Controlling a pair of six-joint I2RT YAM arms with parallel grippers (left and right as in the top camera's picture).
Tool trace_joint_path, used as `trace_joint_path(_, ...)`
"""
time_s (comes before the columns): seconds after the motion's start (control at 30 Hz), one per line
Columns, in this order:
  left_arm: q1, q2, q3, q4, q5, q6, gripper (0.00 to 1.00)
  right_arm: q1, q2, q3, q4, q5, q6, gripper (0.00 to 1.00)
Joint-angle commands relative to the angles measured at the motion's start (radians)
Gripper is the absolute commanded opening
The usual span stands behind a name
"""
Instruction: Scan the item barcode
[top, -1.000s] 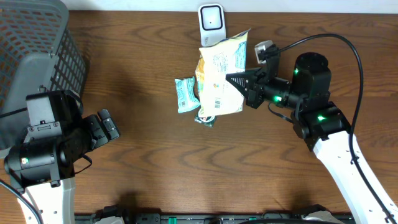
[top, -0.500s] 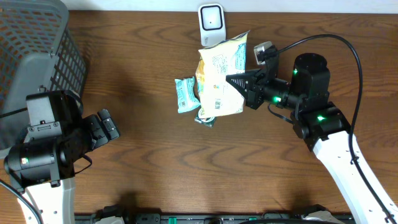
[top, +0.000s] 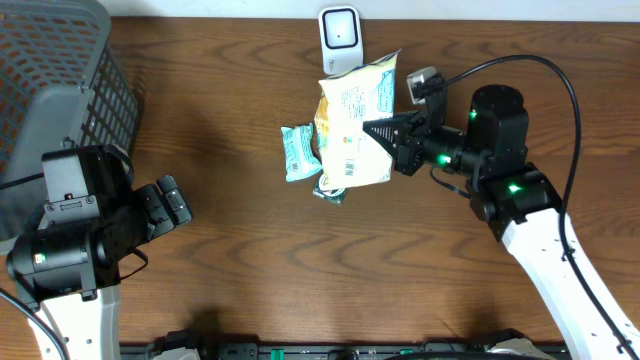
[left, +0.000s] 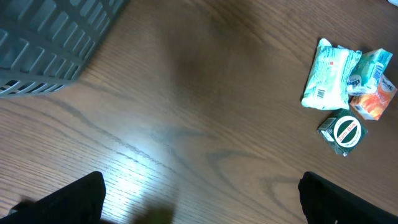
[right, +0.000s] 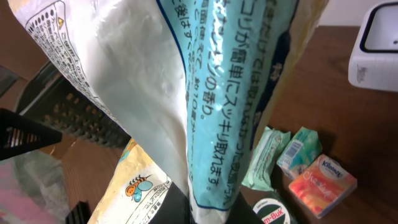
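Wooden table (top: 250, 260), right end effector (top: 372, 130) clamped on cleaning-wipe packet (top: 350, 105), long axis toward scanner (top: 340, 28), left end effector (top: 176, 198) apart.

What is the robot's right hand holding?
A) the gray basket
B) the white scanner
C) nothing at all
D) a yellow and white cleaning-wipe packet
D: the right hand is shut on the edge of the cleaning-wipe packet, close to the white scanner.
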Motion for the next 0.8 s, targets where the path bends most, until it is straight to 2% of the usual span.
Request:
trace_joint_path(0.0, 0.005, 0.000, -0.003, 0.000, -0.016, -0.010, 0.98, 0.006, 0.018, 0.016, -0.002, -0.006, -0.016, 0.01)
trace_joint_path(0.77, 0.005, 0.000, -0.003, 0.000, -0.016, -0.010, 0.98, 0.006, 0.031, 0.016, -0.011, 0.016, -0.019, 0.01)
